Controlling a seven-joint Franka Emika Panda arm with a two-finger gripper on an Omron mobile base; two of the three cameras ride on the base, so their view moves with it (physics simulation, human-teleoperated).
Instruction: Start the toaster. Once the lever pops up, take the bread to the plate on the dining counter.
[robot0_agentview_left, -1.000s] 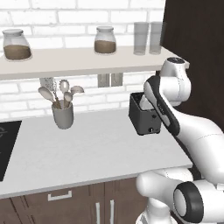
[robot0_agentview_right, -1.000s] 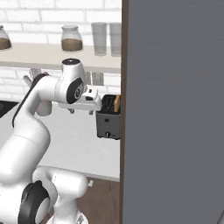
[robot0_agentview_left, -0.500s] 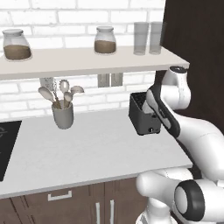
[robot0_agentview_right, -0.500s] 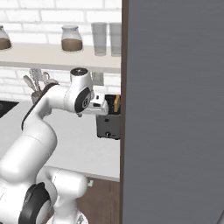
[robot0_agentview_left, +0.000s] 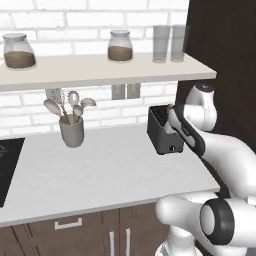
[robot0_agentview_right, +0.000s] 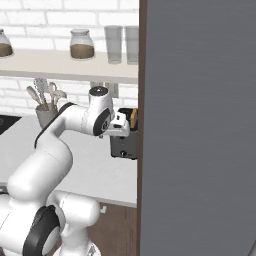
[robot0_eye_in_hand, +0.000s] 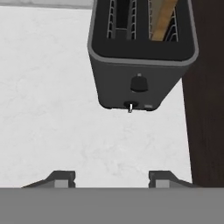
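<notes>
Dark cabinet panel (robot0_eye_in_hand: 208, 92) beside toaster (robot0_eye_in_hand: 140, 57); utensil cup (robot0_agentview_left: 72, 131) well apart.

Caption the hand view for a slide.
Open jaws hang over a white counter, facing a black toaster with bread in its right slot.

Black toaster (robot0_eye_in_hand: 140, 65), golden-tan bread (robot0_eye_in_hand: 162, 19)
</notes>
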